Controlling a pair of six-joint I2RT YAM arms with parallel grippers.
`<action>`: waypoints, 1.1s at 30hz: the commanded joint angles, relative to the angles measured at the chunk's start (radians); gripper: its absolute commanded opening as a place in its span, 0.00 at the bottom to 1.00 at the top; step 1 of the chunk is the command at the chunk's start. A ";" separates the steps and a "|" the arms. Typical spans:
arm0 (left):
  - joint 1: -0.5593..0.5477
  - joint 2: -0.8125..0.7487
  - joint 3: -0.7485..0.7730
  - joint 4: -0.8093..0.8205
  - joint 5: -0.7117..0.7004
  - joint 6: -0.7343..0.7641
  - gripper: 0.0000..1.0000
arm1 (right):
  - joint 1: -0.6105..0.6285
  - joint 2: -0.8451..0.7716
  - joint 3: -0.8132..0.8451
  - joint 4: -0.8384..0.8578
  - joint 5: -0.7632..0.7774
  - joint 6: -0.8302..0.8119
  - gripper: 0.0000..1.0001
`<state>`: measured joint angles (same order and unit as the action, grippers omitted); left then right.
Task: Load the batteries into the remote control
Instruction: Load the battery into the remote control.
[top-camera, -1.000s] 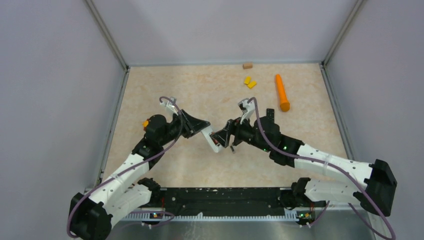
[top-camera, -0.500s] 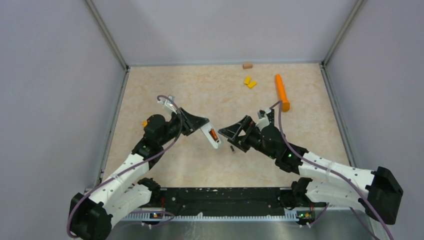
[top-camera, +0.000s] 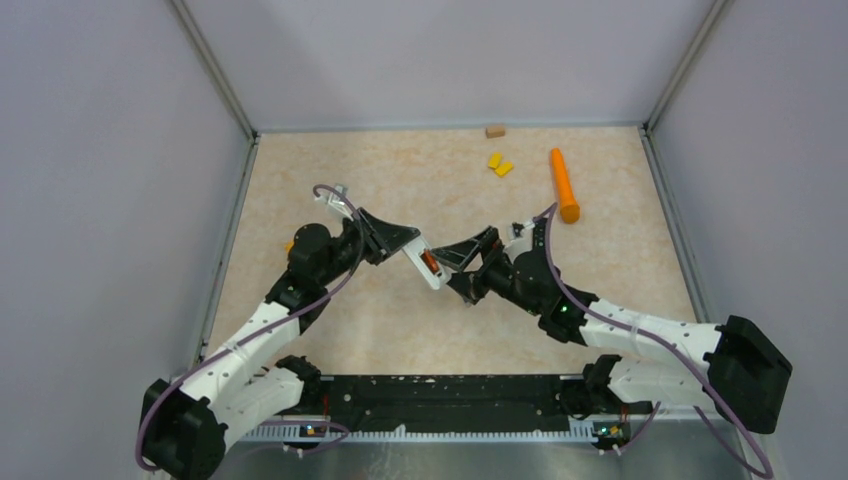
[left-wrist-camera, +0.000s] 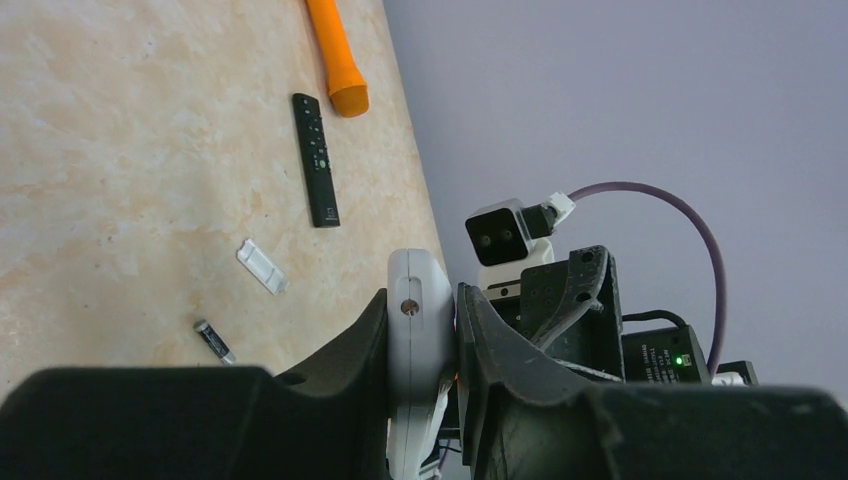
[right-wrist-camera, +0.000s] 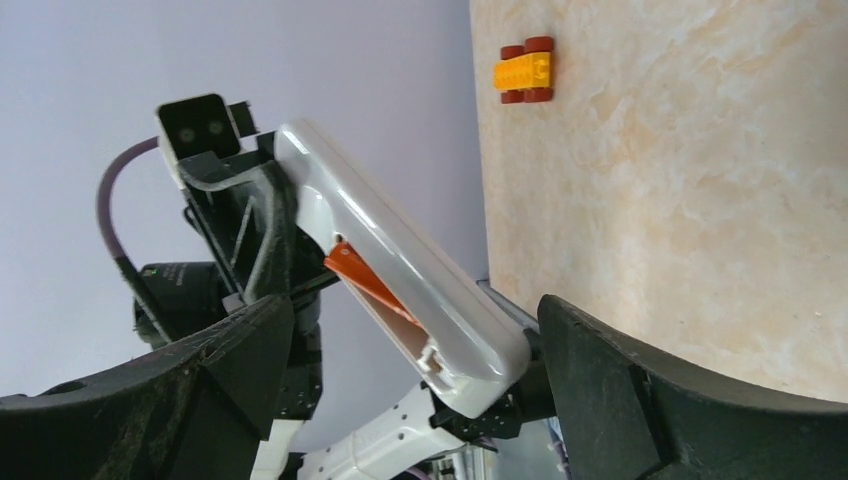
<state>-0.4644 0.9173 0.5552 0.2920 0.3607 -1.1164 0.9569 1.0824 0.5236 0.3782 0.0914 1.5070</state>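
My left gripper (top-camera: 405, 245) is shut on a white remote (top-camera: 428, 270) and holds it above the table, its open battery bay facing the right arm. An orange-red battery (top-camera: 428, 263) lies in the bay and also shows in the right wrist view (right-wrist-camera: 365, 280). My right gripper (top-camera: 456, 268) is open, its fingers on either side of the remote's free end (right-wrist-camera: 455, 345), apart from it. In the left wrist view the remote (left-wrist-camera: 420, 320) is clamped between my fingers. A dark battery (left-wrist-camera: 214, 341) and a white battery cover (left-wrist-camera: 262, 267) lie on the table. The blue battery is out of view.
A black remote (left-wrist-camera: 315, 160) lies on the table behind the right gripper. A long orange cylinder (top-camera: 564, 185), two yellow blocks (top-camera: 499, 164) and a tan block (top-camera: 495, 130) sit at the back. A yellow toy with red wheels (right-wrist-camera: 525, 70) lies by the left arm.
The right gripper drew back from the remote, leaving the orange-red battery in the bay, then came back open around the remote's end. The left gripper kept hold and rose slightly.
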 joint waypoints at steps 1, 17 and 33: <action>0.002 -0.003 0.044 0.069 0.028 -0.021 0.00 | -0.003 0.000 -0.001 0.136 0.007 0.028 0.94; 0.000 0.014 0.081 0.021 0.153 0.065 0.00 | -0.005 0.058 0.005 0.246 -0.015 0.015 0.88; 0.000 0.021 0.087 0.019 0.149 0.058 0.00 | -0.004 0.047 -0.020 0.283 -0.021 0.004 0.65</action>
<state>-0.4633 0.9386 0.6041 0.2840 0.4938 -1.0748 0.9569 1.1519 0.5014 0.5671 0.0692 1.5242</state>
